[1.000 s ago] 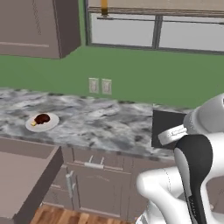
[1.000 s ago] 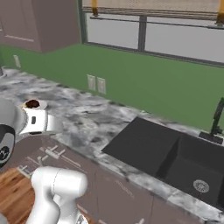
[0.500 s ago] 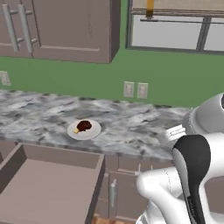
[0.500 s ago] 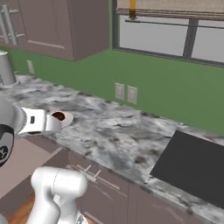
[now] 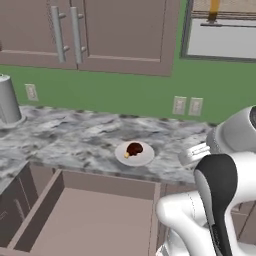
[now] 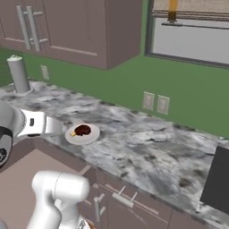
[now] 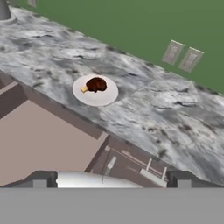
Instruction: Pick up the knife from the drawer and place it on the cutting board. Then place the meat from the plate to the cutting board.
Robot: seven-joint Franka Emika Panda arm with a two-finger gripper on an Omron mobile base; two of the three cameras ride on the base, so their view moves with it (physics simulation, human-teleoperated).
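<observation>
The hand [image 7: 111, 178] is held released and empty, raised to the right of the open drawer [image 5: 95, 220], pointed toward the tabletop [image 7: 144, 109]. The meat [image 7: 96, 84] is seen resting on the plate [image 7: 105, 95].

A green wall [image 5: 125, 95] backs the grey marble counter [image 5: 75, 140], brown-mauve cabinets [image 5: 100, 35] overhead.

Even, flat rendered light — no glare, only faint soft shadows; all views look slightly soft and low in detail.
</observation>
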